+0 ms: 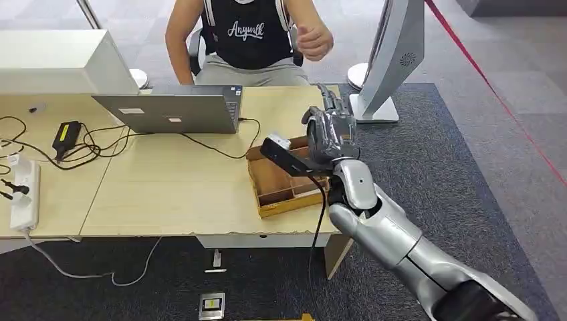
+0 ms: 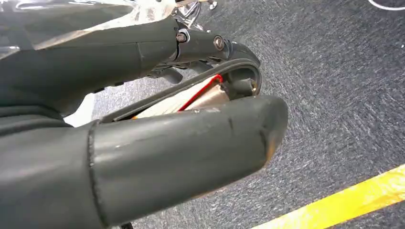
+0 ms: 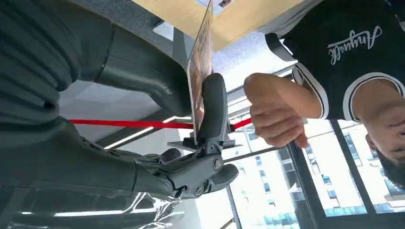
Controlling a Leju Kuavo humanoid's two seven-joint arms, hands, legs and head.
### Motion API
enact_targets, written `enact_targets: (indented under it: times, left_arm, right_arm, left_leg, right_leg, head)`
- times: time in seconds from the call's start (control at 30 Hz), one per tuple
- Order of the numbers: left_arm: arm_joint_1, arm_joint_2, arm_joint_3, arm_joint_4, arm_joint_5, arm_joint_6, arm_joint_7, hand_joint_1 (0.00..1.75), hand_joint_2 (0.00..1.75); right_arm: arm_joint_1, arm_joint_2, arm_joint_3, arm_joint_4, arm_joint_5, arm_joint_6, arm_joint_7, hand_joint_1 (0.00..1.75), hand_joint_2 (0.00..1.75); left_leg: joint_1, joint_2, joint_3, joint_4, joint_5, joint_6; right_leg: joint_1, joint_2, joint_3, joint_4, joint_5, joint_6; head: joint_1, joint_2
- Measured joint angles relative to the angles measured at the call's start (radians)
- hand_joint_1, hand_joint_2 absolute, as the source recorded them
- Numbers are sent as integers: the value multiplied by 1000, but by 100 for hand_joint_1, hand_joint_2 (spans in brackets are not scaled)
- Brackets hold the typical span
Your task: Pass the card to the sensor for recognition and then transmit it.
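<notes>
My right hand point(image 1: 332, 132) is raised above the right end of the wooden desk point(image 1: 167, 187), back of the hand toward me. In the right wrist view the right hand point(image 3: 210, 143) pinches a thin card point(image 3: 200, 62) between thumb and a finger; the card shows edge-on. A seated person's hand point(image 3: 274, 119) is held in a loose fist close beyond the card, not touching it. In the head view that person's hand point(image 1: 313, 40) hovers a little past my fingers. My left hand point(image 2: 191, 138) hangs over grey carpet, holding nothing, with thumb and fingers apart.
A partitioned wooden tray point(image 1: 267, 184) lies under my right hand. A grey laptop point(image 1: 174, 110), cables, a black adapter point(image 1: 67, 134) and a white power strip point(image 1: 23, 190) occupy the desk's left. A tall white stand point(image 1: 394, 53) rises at the right.
</notes>
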Motion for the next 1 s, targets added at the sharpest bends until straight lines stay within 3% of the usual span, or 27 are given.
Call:
enact_targets:
  times: [0.33, 0.57, 0.77, 0.9, 1.0]
  left_arm:
    - [0, 0, -1, 0, 0, 0, 0, 0, 0]
    - [0, 0, -12, 0, 0, -14, 0, 0, 0]
    - [-8, 0, -52, -7, -1, -38, 5, 0, 0]
    - [-13, 1, -88, -15, -1, -60, 13, 0, 0]
    - [-20, 2, -109, -18, 1, -69, 13, 0, 0]
  right_arm:
    - [-14, -1, -10, -9, 0, 4, 0, 175, 175]
    - [-49, 15, -6, 28, -31, 78, -15, 175, 175]
    - [-184, 68, 18, 206, -70, 91, -62, 175, 175]
    - [-279, 96, 40, 331, -8, 6, -35, 175, 175]
    - [-335, 119, 53, 417, 0, -18, -21, 175, 175]
  left_leg:
    - [0, 0, 0, 0, 0, 0]
    - [0, 0, -1, 0, 0, 0]
    - [0, -1, -1, 0, 1, 0]
    - [0, 0, -2, 0, 1, 0]
    - [0, 0, -2, 0, 1, 0]
  right_leg:
    - [0, 0, 0, 0, 0, 0]
    - [0, 0, 0, 0, 0, 0]
    - [0, 0, -1, 1, 0, 0]
    - [0, 0, -2, 1, 0, 0]
    - [0, 0, -2, 1, 0, 0]
  head:
    - [0, 0]
    - [0, 0]
    - [0, 0]
    - [0, 0]
    - [0, 0]
